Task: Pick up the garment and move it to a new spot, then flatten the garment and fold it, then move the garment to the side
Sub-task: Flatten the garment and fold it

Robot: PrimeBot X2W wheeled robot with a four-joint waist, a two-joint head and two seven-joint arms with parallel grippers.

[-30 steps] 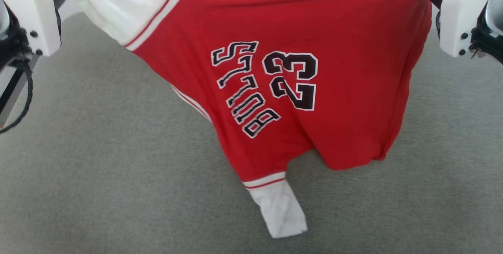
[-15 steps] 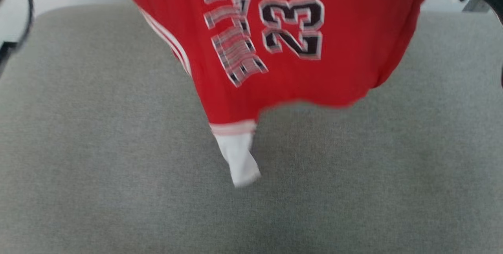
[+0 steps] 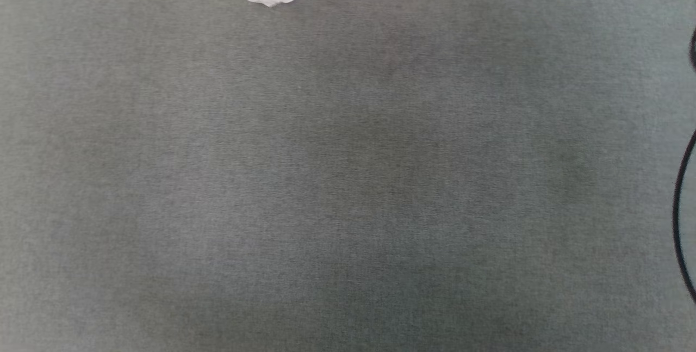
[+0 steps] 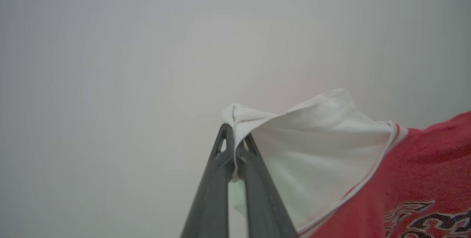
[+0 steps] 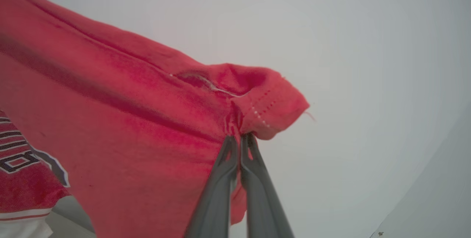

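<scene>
Pinching soft white sleeve of garment, left end effector clamped, right end effector nipping bunched red stitched edge.

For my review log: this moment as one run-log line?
garment: held up, spread between grippers | left gripper: shut on white sleeve | right gripper: shut on red edge
</scene>
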